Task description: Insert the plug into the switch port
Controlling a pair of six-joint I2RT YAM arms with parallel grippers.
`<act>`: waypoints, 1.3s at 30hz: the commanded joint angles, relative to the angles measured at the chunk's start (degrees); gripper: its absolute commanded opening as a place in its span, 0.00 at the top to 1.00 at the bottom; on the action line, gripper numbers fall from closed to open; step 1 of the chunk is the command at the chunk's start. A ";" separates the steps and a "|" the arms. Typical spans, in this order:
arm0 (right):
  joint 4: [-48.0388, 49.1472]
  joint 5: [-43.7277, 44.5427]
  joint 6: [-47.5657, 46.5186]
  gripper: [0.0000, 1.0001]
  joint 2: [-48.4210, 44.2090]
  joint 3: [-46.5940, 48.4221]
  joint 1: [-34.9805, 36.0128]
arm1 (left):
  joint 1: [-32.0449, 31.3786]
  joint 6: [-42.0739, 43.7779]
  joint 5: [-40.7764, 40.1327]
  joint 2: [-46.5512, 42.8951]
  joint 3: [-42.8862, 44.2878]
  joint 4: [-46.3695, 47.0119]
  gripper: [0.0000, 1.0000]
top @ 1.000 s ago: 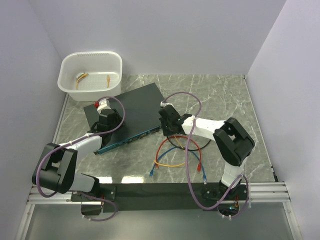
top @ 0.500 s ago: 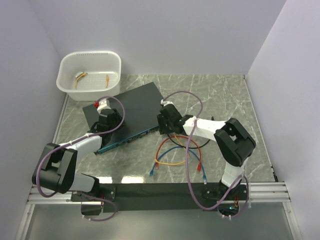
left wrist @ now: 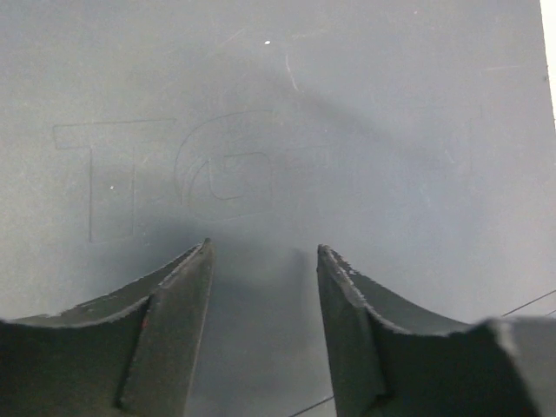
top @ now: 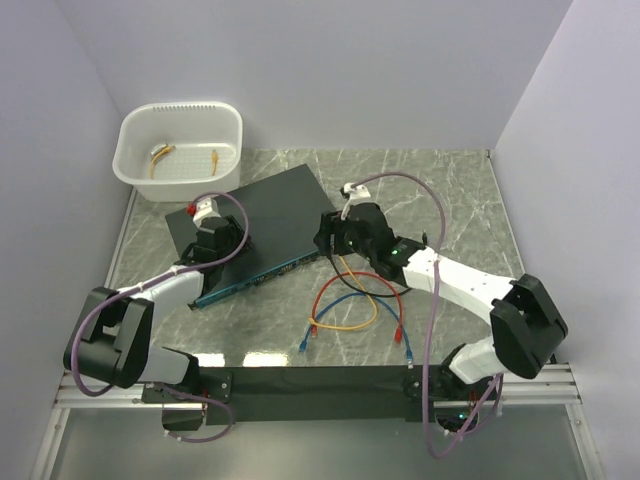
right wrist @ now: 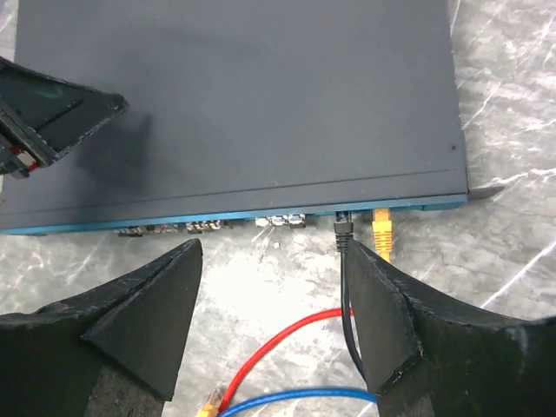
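Observation:
The switch (top: 270,210) is a flat black box lying at an angle, its narrow teal face (right wrist: 217,217) showing a row of small sockets. A black plug (right wrist: 344,231) sits in one switch port, with an orange plug (right wrist: 382,231) in the socket beside it. My right gripper (right wrist: 271,256) hovers just in front of that face, open, with nothing between its fingers; the black cable (right wrist: 347,304) runs along its right finger. My left gripper (left wrist: 262,252) is open over the switch's black top (left wrist: 278,113), holding nothing. In the top view the left gripper (top: 214,240) is on the box's left part.
Red, blue and orange cables (top: 345,305) loop on the marble table in front of the switch, with loose blue plug ends (top: 303,343) near the front edge. A white tub (top: 180,150) stands at the back left. Walls close in on both sides.
My right gripper has opened wide, let go of the black plug and risen. Its elbow has swung out to the right. The left gripper has opened a little.

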 commanded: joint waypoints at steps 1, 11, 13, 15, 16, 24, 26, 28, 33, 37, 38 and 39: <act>-0.93 1.62 -0.02 0.26 -0.90 3.03 -1.30 | 0.34 -3.79 -0.58 -2.33 0.92 -8.44 0.40; -15.26 -2.51 2.97 0.25 19.91 25.89 -13.17 | 1.13 -7.85 -4.98 -17.97 2.42 -25.93 0.15; -18.16 -3.12 2.53 0.24 22.48 29.67 -13.52 | 1.22 -8.02 -4.36 -21.67 2.86 -28.22 0.15; -20.62 -3.13 2.26 0.23 25.03 31.09 -13.44 | 1.31 -7.94 -4.10 -24.82 3.21 -31.55 0.14; -21.33 -3.13 2.35 0.23 25.73 31.62 -13.52 | 1.31 -7.67 -4.01 -25.80 3.65 -32.62 0.14; -22.92 -4.53 2.53 0.22 27.15 25.92 -13.17 | 1.31 -7.23 -1.90 -33.18 5.23 -39.04 0.14; -22.74 -4.62 2.44 0.22 26.80 24.77 -13.17 | 1.31 -7.06 -1.46 -33.63 5.76 -40.19 0.14; -22.83 -4.62 2.26 0.22 26.97 23.80 -13.08 | 1.31 -6.36 -1.46 -34.07 6.64 -40.98 0.14; -22.13 -7.96 1.65 0.22 27.32 21.96 -12.12 | 1.31 -4.60 -1.38 -33.98 8.74 -42.39 0.14; -21.95 -9.45 0.86 0.22 27.58 22.74 -11.33 | 1.31 -3.46 -0.67 -34.25 10.15 -43.61 0.14; -22.04 -9.80 0.51 0.22 27.85 23.01 -11.24 | 1.31 -3.11 -0.67 -34.25 10.59 -44.05 0.14; -21.95 -9.98 0.24 0.23 27.94 23.71 -11.06 | 1.31 -2.23 -0.93 -34.25 11.55 -45.10 0.14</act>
